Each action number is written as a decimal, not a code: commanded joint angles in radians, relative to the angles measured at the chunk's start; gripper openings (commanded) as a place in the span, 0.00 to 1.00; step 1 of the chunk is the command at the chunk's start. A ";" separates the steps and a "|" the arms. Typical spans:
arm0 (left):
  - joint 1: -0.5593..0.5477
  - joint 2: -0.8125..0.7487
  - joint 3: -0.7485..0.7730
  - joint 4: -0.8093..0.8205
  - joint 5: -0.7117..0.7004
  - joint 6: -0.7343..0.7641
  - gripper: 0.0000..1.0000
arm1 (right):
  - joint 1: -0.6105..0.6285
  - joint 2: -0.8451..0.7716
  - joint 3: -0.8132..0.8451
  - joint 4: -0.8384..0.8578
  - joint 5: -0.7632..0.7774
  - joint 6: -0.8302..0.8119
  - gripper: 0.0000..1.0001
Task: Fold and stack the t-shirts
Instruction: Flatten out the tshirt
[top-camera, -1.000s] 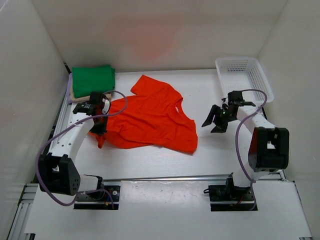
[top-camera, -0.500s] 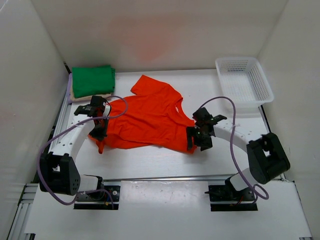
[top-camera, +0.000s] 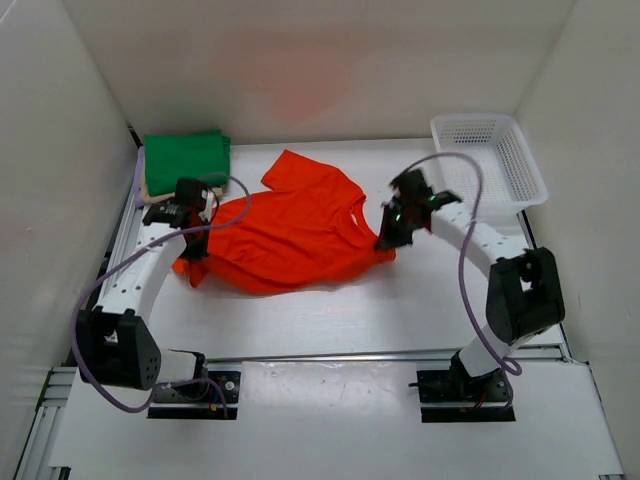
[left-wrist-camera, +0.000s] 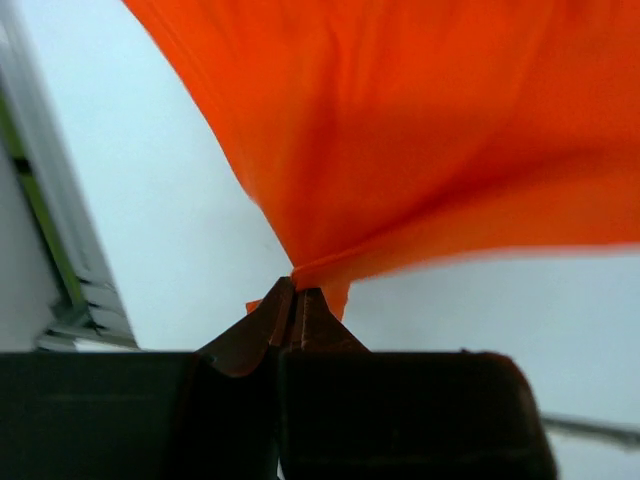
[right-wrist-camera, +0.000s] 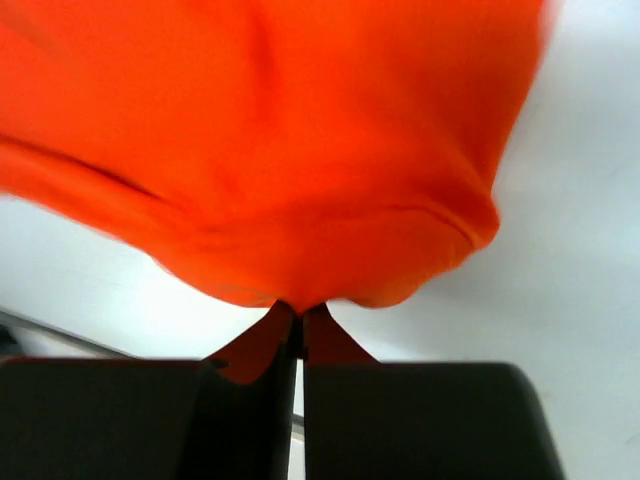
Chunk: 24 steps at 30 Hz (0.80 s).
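Observation:
The orange-red t-shirt (top-camera: 290, 225) lies spread in the middle of the table, its near corners lifted. My left gripper (top-camera: 193, 262) is shut on its near-left corner (left-wrist-camera: 300, 270). On the other side, my right gripper (top-camera: 388, 235) is shut on the near-right corner (right-wrist-camera: 290, 290), which bunches up at the fingertips. A folded green t-shirt (top-camera: 186, 160) tops a stack at the back left, with a tan beige t-shirt (top-camera: 150, 192) edge showing under it and a sliver of lavender at the stack's left side.
A white lattice basket (top-camera: 487, 160) stands at the back right. White walls enclose the table on three sides. A metal rail (top-camera: 330, 355) runs along the near edge between the arm bases.
My right arm swung in from the basket side, closed on the shirt's near-right corner and lifted it back. The shirt's near edge has drawn in. My left gripper rose slightly with its corner.

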 joint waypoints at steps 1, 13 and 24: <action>0.016 0.059 0.205 0.167 -0.151 0.000 0.10 | -0.199 -0.017 0.300 0.011 -0.105 0.007 0.00; -0.072 0.588 1.373 0.310 -0.231 0.000 0.10 | -0.458 0.083 1.037 0.100 -0.263 0.240 0.00; -0.172 0.195 0.333 0.319 -0.033 0.000 0.16 | -0.321 -0.430 0.100 0.124 -0.201 0.168 0.00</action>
